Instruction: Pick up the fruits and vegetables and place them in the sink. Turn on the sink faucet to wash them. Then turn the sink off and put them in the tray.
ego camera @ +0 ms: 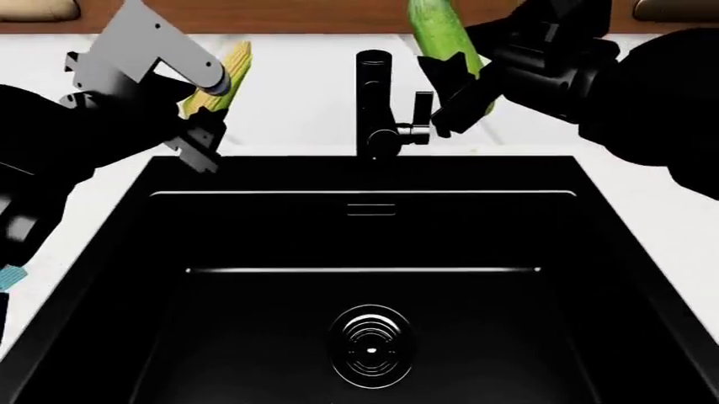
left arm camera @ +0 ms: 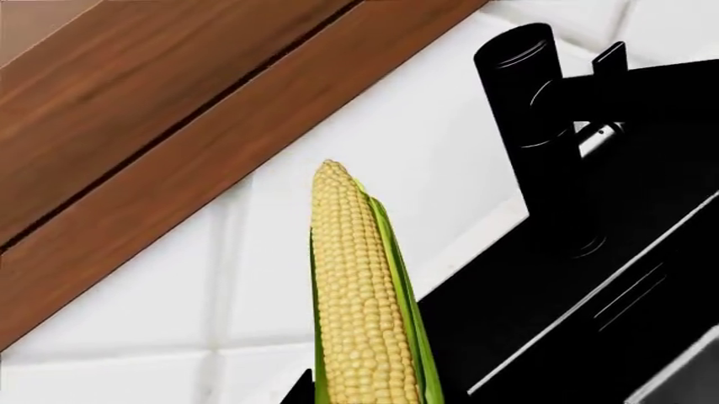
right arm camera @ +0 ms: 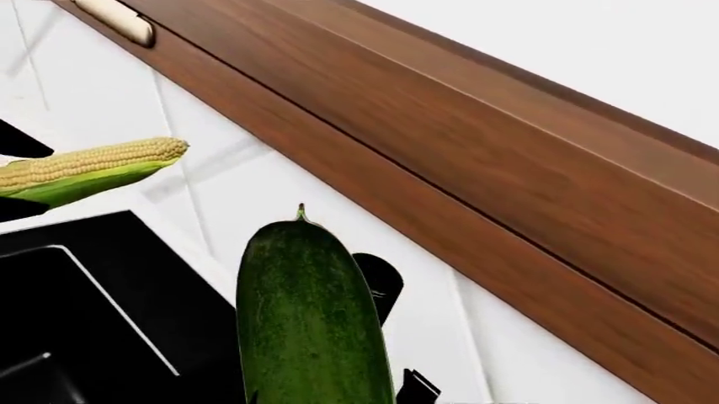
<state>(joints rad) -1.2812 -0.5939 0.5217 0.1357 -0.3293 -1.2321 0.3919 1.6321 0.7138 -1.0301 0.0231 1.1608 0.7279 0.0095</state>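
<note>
Holding a yellow corn cob [ego camera: 221,81] with green husk, the left gripper [ego camera: 202,105] is clamped on it at about 10 o'clock above the sink [ego camera: 135,278]. Right gripper [ego camera: 470,88] is closed on a smooth dark green cucumber [ego camera: 440,38], tilted, at about 1 o'clock, just right of the black faucet [ego camera: 375,101]. Faucet's side lever [ego camera: 420,114] sits close to the cucumber. Black basin holds nothing but its round ridged drain [ego camera: 370,345]. White counter [ego camera: 674,219] around it.
</note>
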